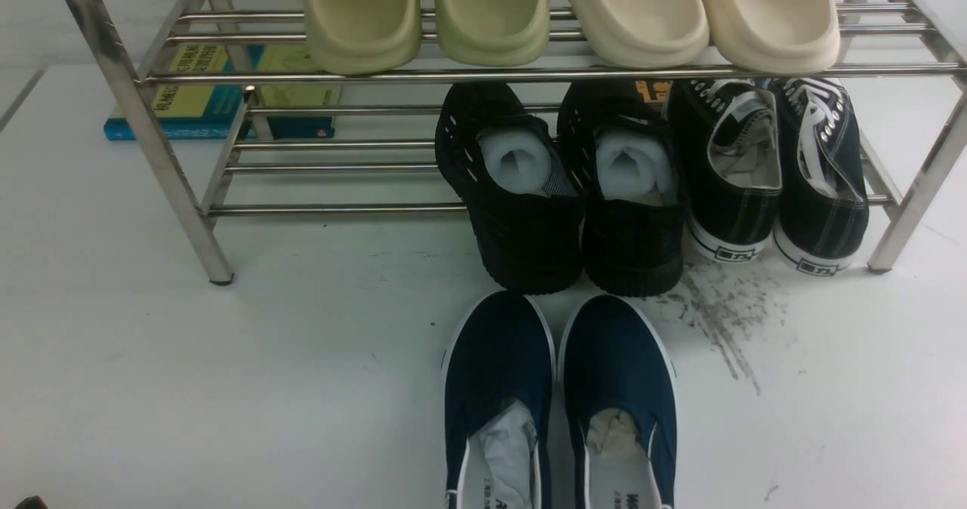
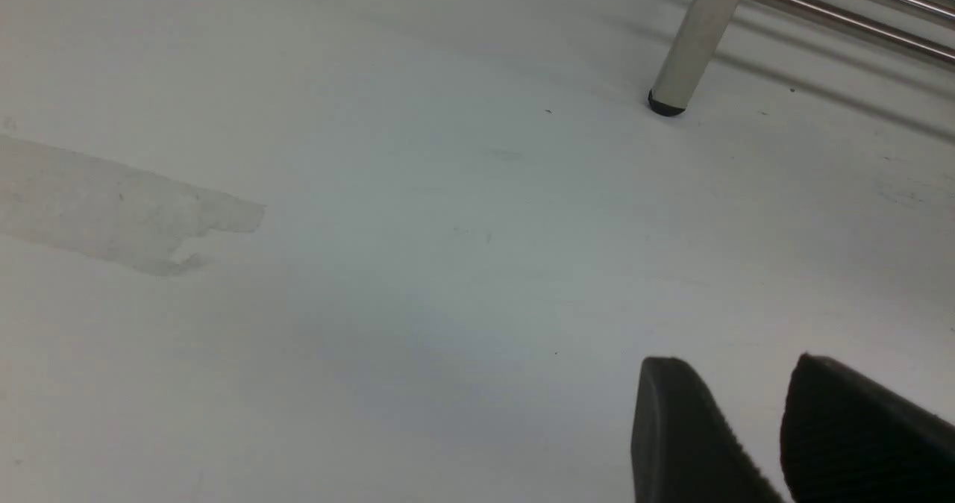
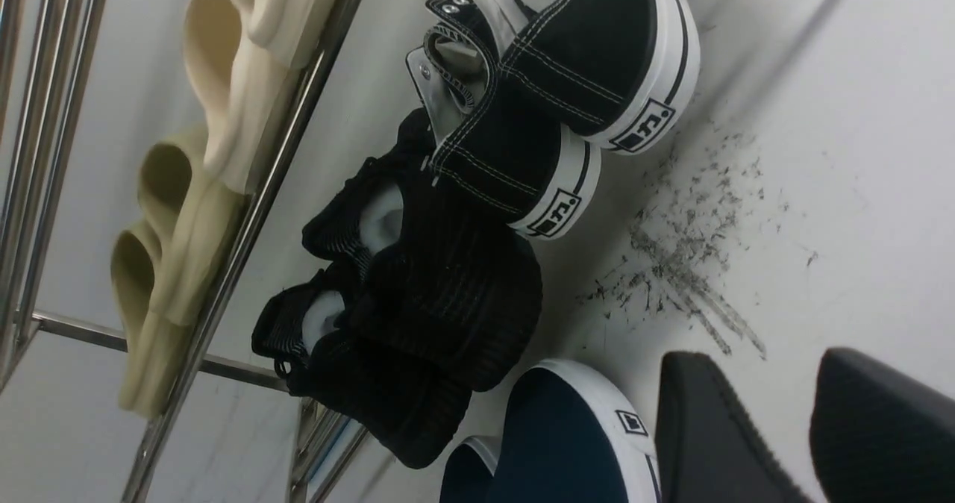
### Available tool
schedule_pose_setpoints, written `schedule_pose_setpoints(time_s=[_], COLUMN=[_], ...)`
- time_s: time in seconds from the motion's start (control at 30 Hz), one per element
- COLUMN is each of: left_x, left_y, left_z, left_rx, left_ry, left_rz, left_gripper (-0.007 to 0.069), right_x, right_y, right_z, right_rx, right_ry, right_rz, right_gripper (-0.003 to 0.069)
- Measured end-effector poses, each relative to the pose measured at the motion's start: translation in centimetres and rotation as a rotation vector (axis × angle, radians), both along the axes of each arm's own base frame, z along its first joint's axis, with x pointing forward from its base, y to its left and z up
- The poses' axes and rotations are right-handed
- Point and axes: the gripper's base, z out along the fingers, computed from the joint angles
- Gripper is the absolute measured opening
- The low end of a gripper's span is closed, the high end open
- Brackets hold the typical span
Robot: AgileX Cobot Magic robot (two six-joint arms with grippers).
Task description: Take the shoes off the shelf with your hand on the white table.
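The shoes, a pair of black canvas sneakers (image 1: 770, 184) with white soles, stand at the right end of the shelf's (image 1: 468, 75) lower tier, heels toward me. The right wrist view shows them too (image 3: 522, 160), beyond dark scuff marks on the white table (image 1: 227, 388). My right gripper (image 3: 762, 357) hangs open over the table, apart from the sneakers, with nothing between its fingers. My left gripper (image 2: 739, 365) is open and empty over bare table (image 2: 448, 264), some way from a shelf leg (image 2: 701, 33). Neither arm shows in the front view.
Chunky black shoes (image 1: 574, 192) with white stuffing sit left of the sneakers on the lower tier. Navy slip-ons (image 1: 559, 396) lie on the table in front of them, close to my right gripper. Green and cream slippers (image 1: 574, 10) stand on the middle tier. A book (image 1: 204, 94) lies behind the shelf.
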Motion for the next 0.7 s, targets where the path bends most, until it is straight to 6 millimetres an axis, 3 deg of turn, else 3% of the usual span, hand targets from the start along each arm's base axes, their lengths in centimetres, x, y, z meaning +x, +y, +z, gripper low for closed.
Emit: schedule_pose_setpoints(time_s=[0.27,0.37,0.5,0.6,0.7], left_x=[0.0,0.0,0.0,0.0,0.0], left_y=[0.0,0.0,0.0,0.0,0.0], left_z=[0.0,0.0,0.0,0.0,0.0], left_rx=[0.000,0.000,0.000,0.000,0.000], left_ry=[0.000,0.000,0.000,0.000,0.000], left_rz=[0.000,0.000,0.000,0.000,0.000], left_gripper=[0.0239,0.0239,0.0239,0.0239,0.0239], right_x=[0.2,0.1,-0.6,-0.8,0.6], right_y=[-0.9,-1.0,-1.0,-0.8,0.0], right_z=[0.7,1.9,5.3,10.1,13.0], right_rx=[-0.007,-0.115,-0.297,-0.531,-0.715], right_ry=[-0.083,-0.137,-0.254,-0.335,-0.276], right_rz=[-0.100,-0.107,-0.110,-0.099,0.048], right_gripper=[0.0232,0.0187,0.0104,0.0000,-0.0006])
